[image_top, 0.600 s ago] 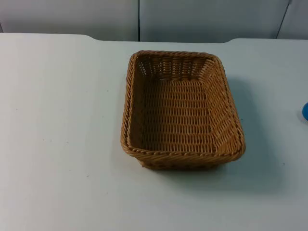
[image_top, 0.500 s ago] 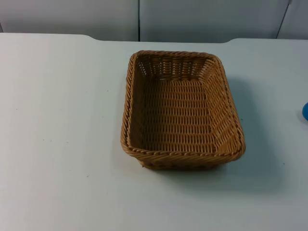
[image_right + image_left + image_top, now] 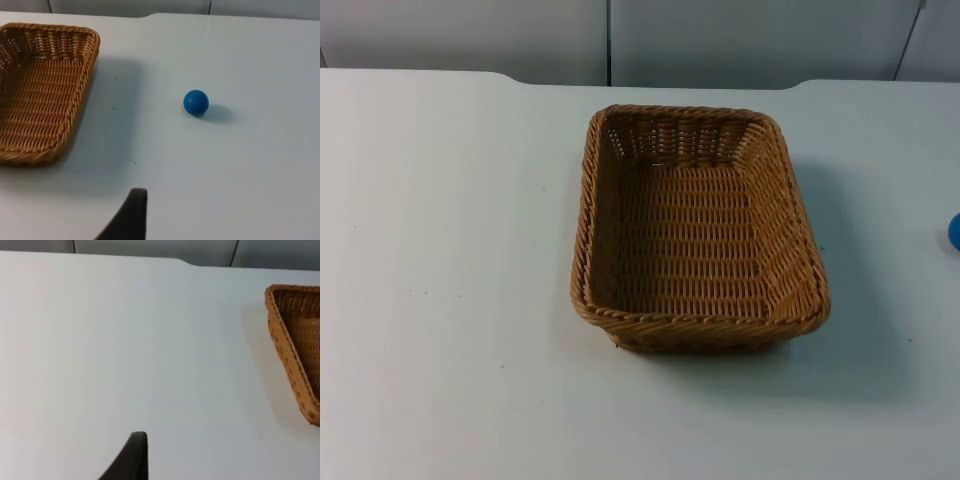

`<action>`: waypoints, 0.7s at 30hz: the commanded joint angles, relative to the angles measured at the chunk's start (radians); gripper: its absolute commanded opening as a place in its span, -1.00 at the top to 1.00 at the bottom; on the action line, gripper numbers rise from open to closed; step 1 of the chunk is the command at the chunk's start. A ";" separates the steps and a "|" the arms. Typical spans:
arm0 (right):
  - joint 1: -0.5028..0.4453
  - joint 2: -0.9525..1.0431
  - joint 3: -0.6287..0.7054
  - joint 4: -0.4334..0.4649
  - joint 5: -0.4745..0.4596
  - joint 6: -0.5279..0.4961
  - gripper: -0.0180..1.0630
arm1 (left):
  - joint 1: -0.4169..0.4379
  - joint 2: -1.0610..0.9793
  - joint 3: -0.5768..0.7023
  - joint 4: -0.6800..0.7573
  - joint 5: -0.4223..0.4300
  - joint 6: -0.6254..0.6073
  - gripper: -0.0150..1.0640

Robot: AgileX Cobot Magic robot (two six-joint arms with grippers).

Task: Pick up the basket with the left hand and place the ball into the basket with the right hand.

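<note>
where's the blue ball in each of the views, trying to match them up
Top view: the blue ball sits on the table, cut by the picture's right edge, right of the basket.
Left wrist view: one end of the basket on the table, no ball.
Right wrist view: the ball lies on the bare table, apart from the basket.
Shared landmark: the wicker basket.

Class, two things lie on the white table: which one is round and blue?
The ball: a small blue sphere lying apart on the table, beside the basket, which is brown, woven and rectangular.
</note>
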 commanded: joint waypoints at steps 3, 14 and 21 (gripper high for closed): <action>-0.008 -0.003 0.006 0.000 -0.010 0.001 -0.97 | 0.005 0.112 -0.074 -0.012 -0.064 -0.006 -0.98; -0.008 -0.003 0.006 0.000 -0.010 0.001 -0.97 | 0.005 0.369 -0.223 -0.091 -0.196 0.087 -0.98; -0.008 -0.003 0.006 0.000 -0.010 0.001 -0.97 | 0.005 0.518 -0.309 -0.218 -0.215 0.216 -0.98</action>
